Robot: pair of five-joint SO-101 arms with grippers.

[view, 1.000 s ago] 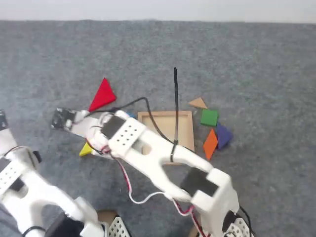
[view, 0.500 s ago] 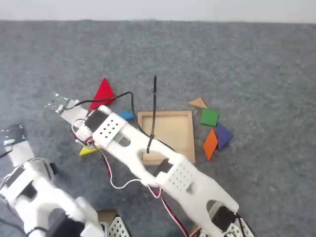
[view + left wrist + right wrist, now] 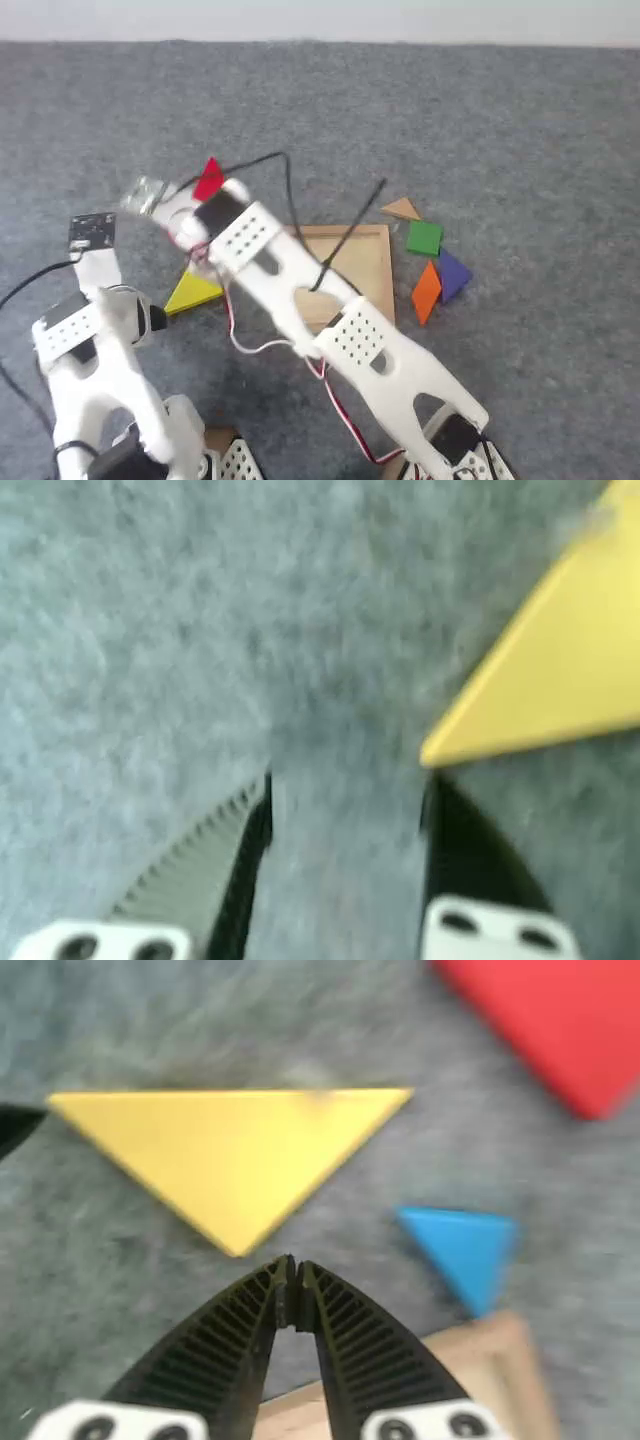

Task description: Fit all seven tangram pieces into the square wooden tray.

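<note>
Yellow triangle (image 3: 230, 1155) likely light, rigid, slick, so pinch across its edges; right gripper (image 3: 290, 1285) closed empty, left gripper (image 3: 347, 795) open

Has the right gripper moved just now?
Yes. In the high view the right gripper has turned a little but stayed just left of the square wooden tray, between the red and yellow triangular pieces.

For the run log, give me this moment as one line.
tray: visible part bare | left gripper: open, by yellow triangle | right gripper: shut, empty, near blue triangle
</note>
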